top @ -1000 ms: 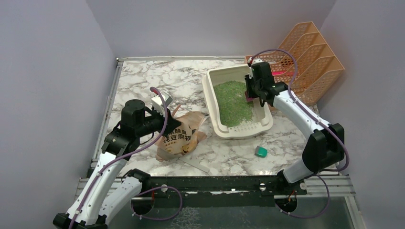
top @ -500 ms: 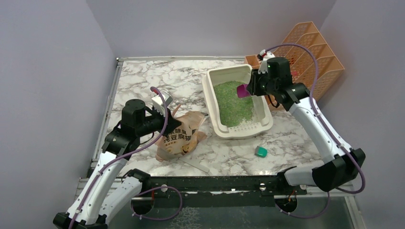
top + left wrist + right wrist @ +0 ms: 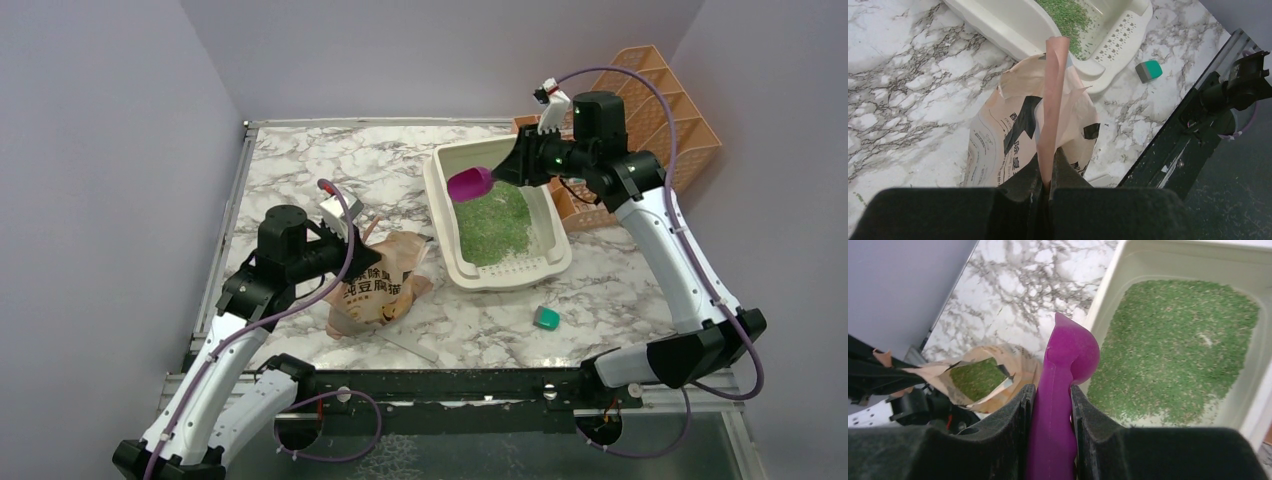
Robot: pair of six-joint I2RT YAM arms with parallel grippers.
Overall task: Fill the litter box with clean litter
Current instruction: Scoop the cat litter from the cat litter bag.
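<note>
The litter box (image 3: 441, 214) sits around 2 o'clock on the marble table (image 3: 330, 170). There's already a decent bed of clean litter (image 3: 492, 225) in it, thicker toward the box's far end and thin at the 6 o'clock end, where bare plastic shows.

The right gripper (image 3: 1052, 390) is clamped on the handle of the magenta scoop (image 3: 470, 184), with the bowl out front, hanging over the box's 11 o'clock corner. I'd guess it's heading to the bag for another load. I can't tell from here whether the bowl is carrying anything.

The paper bag (image 3: 385, 285) stands around 8 o'clock from the box. The left gripper (image 3: 1048, 172) is squeezed tight on its top flap, which I reckon is just to keep it upright with the mouth open for the scoop. The right wrist view shows green granules inside.

There's a small teal block (image 3: 546, 318) at 5 o'clock of the box and an orange mesh rack (image 3: 690, 140) behind it at 2 o'clock.

Compared with a second ago, the scoop was low against the box's 3 o'clock wall. Now it's lifted and has swung across to the far-left corner. The left arm and the bag haven't budged.
</note>
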